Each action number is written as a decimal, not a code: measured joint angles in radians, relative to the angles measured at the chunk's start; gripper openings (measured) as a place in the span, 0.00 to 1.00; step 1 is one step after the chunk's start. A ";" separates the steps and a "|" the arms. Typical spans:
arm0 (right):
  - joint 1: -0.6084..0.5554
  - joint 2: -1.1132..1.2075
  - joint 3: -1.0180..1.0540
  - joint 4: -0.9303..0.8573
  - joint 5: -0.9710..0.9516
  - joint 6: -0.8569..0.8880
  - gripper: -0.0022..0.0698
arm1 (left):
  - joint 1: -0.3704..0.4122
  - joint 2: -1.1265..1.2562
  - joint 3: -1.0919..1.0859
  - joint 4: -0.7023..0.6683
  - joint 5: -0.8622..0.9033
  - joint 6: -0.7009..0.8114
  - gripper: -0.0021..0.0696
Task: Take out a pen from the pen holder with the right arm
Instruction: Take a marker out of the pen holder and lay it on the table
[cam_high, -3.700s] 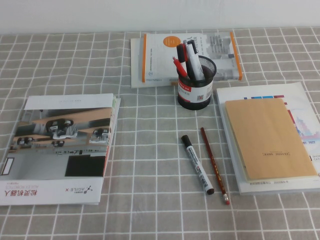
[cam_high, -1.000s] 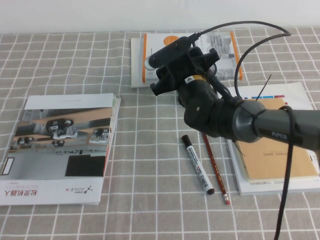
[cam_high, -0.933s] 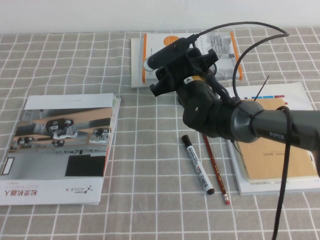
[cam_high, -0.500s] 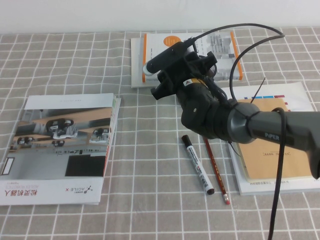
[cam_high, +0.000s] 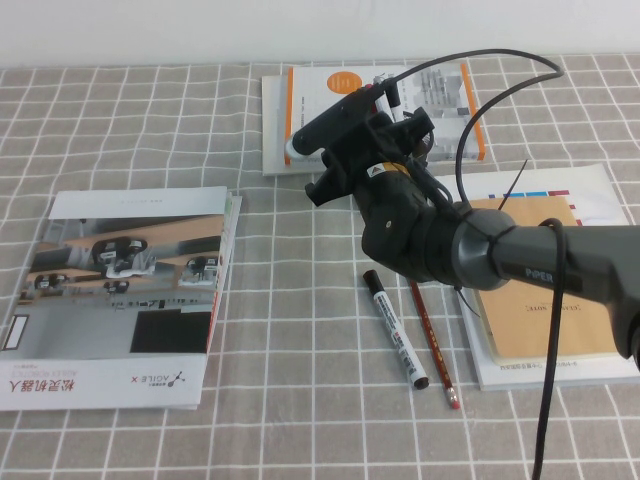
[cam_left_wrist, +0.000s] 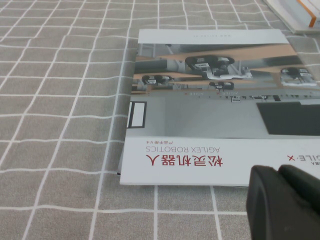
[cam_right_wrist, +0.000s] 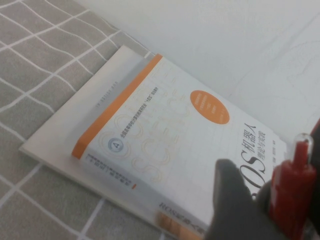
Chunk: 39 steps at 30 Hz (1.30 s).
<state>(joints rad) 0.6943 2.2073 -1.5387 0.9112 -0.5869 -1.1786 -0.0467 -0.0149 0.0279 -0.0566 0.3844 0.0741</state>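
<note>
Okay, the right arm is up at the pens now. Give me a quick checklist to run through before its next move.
1. Right hand at the pens: ok, a red pen sits right at it, with the orange book beyond.
2. Grip on the red pen: cannot tell.
3. Pen holder in sight: not ok, the right arm hides it in the high view.
4. Loose marker and pencil out of the way: ok, both lie flat on the cloth, nearer the robot than the right hand.
5. Left hand parked: ok, shut, near the brochure, out of the high view.
</note>
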 joint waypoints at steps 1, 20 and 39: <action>0.000 0.001 0.000 0.002 -0.002 0.000 0.40 | 0.000 0.000 0.000 0.000 0.000 0.000 0.02; -0.002 0.001 -0.002 0.015 -0.015 0.000 0.16 | 0.000 0.000 0.000 0.000 0.000 0.000 0.02; -0.002 0.001 -0.002 0.018 -0.020 0.000 0.12 | 0.000 0.000 0.000 0.000 0.000 0.000 0.02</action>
<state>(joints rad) 0.6922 2.2080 -1.5403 0.9290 -0.6066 -1.1786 -0.0467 -0.0149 0.0279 -0.0566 0.3844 0.0741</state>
